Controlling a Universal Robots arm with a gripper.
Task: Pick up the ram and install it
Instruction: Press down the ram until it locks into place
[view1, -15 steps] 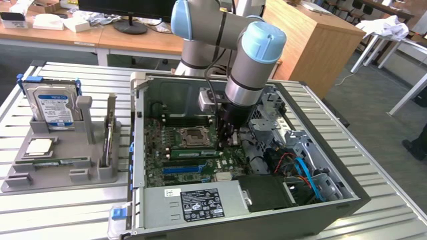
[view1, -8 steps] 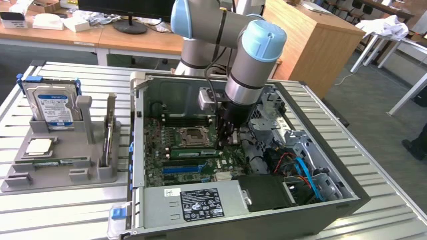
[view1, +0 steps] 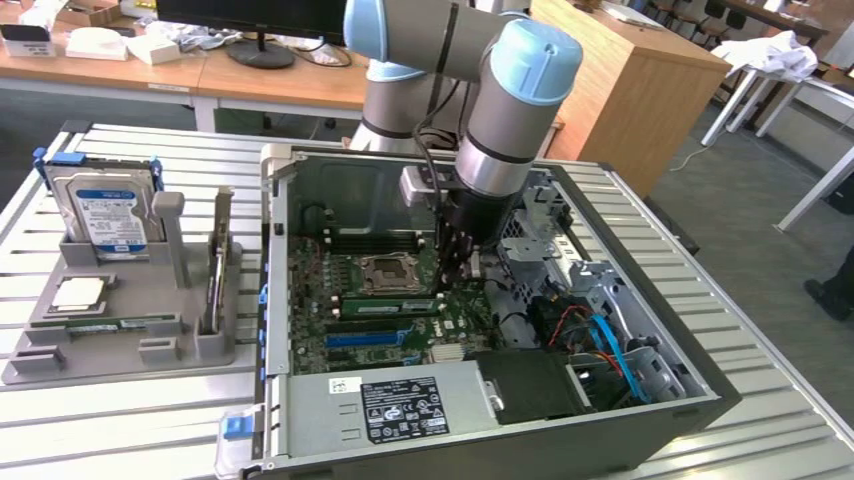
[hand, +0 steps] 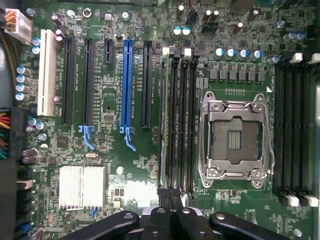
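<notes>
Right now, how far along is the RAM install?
Done: the ram has reached the motherboard and stands along a slot beside the CPU socket. In hand: the gripper, jaws shut, sits at the ram's end. Left: whether it is fully seated can't be told.

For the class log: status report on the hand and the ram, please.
Hand shut, down inside the computer case. Ram edge-on in a motherboard slot beside the CPU socket, under the hand. Nothing in the way.

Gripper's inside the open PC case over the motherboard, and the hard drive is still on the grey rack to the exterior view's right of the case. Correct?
Not quite: the hard drive on the grey rack is at the exterior view's left of the case, as the exterior view shows. The gripper is inside the case, over the motherboard.
</notes>
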